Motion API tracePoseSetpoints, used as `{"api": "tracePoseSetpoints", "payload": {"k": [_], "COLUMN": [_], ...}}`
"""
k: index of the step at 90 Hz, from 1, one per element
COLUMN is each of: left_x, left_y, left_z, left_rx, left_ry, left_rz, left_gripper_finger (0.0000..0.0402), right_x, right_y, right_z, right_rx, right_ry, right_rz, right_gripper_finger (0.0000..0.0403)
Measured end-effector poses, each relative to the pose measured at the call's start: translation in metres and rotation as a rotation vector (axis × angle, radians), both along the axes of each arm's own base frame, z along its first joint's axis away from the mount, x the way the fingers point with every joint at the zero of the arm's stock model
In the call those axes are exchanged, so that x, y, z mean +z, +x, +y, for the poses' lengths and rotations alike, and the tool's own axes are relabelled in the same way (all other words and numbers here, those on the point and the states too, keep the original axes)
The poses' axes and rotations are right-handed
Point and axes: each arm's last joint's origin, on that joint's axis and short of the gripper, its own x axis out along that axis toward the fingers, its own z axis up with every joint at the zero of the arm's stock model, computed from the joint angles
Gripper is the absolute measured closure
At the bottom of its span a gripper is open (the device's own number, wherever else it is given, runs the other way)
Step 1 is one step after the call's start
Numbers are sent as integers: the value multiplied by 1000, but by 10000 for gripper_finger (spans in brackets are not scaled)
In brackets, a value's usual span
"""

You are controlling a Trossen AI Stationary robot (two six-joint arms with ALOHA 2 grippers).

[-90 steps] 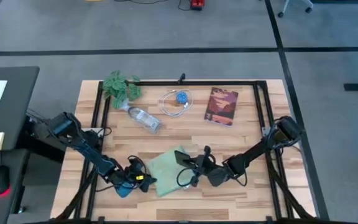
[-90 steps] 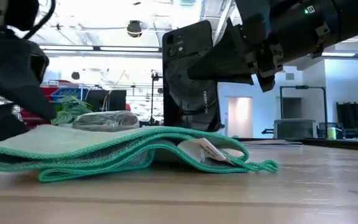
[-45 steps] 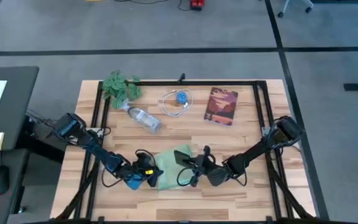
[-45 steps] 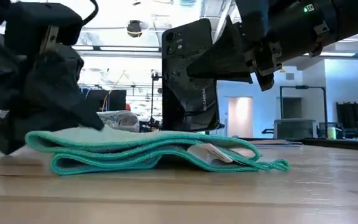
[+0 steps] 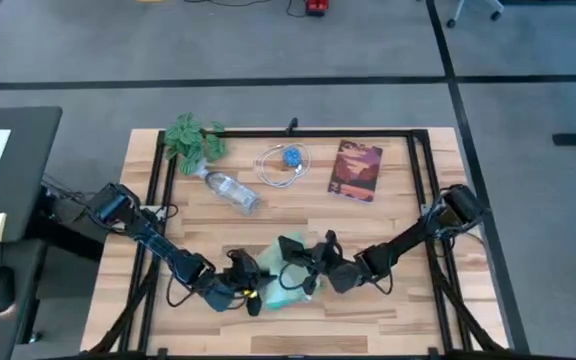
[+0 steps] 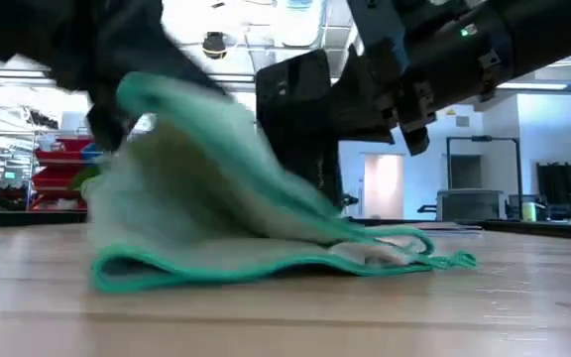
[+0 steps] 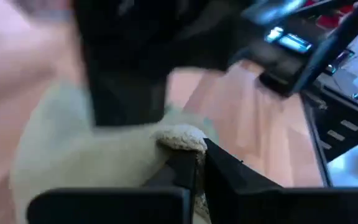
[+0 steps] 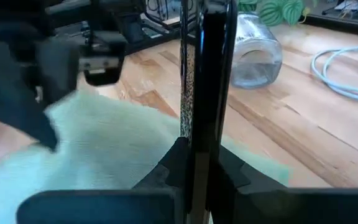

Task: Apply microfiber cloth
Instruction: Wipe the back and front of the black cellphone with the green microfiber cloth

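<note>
High view: from above, I see a wooden table [image 5: 388,215] with my two dark arms reaching toward the middle of its near edge. My left gripper [image 5: 251,296] is clamped on one edge of the pale mint microfiber cloth [image 5: 286,292]; in the left wrist view a bunched fold of fabric [image 7: 180,138] sits pinched between my closed fingers [image 7: 182,171]. My right gripper [image 5: 306,268] is clamped on a black phone [image 5: 291,247], holding it upright on its edge over the cloth; in the right wrist view the phone [image 8: 207,74] rises as a thin dark slab between my fingers.

A second ago the cloth lay flat and folded on the table, with my left gripper off to its side. Now my left arm has slid in toward the phone, and in the low view the cloth [image 6: 216,188] is lifted on one side into a tall peak leaning toward the phone [image 6: 300,104], while its other edge still lies on the wood. I judge the cloth is on its way up to the phone's surface, so wiping can start once they touch.

Farther back, untouched, lie a leafy plant [image 5: 195,136], a clear bottle [image 5: 231,190], a coiled cable [image 5: 284,164] and a book [image 5: 356,170].
</note>
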Motion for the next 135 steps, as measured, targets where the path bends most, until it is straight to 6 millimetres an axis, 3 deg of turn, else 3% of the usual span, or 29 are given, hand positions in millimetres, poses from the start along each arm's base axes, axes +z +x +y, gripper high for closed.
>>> {"api": "tracePoseSetpoints", "payload": {"k": [32,46,75,90,114,135], "left_x": [12,6,-35,-32,-7,-14], "left_y": [19,24,24,23,36,34], "left_z": [14,21,11,8,-2,-3], "left_rx": [182,183,178,187,202,179], "left_ry": [400,405,392,406,659,611], "left_rz": [52,81,134,119,168,178], "left_gripper_finger": [402,402,402,401,401,401], "right_x": [2,3,6,10,17,19], "right_y": [2,2,4,5,6,7], "right_z": [1,0,1,2,3,4], "right_rx": [41,41,54,69,75,116], "right_ry": [35,38,43,67,93,71], "right_rz": [-19,-28,-63,-103,-160,-162], "right_gripper_finger": [386,386,386,386,386,386]}}
